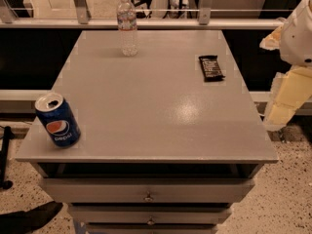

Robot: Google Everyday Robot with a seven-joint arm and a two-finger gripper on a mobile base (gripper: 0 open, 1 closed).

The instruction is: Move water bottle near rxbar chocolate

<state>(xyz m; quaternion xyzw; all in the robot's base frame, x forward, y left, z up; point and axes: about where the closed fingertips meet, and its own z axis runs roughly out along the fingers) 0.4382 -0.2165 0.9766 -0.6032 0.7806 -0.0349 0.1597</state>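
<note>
The water bottle [127, 25] is clear with a white cap and a pale label. It stands upright at the far edge of the grey table [146, 111], left of centre. The rxbar chocolate [210, 68], a flat bar in a black wrapper, lies flat near the table's far right side. My gripper [286, 99] hangs at the right edge of the view, beyond the table's right side. It is well away from both the bottle and the bar and holds nothing that I can see.
A blue Pepsi can [57, 120] stands opened at the table's front left corner. The table has drawers [148, 193] below its front edge. A rail and glass wall [161, 22] run behind the table. A dark shoe [29, 217] shows on the floor at bottom left.
</note>
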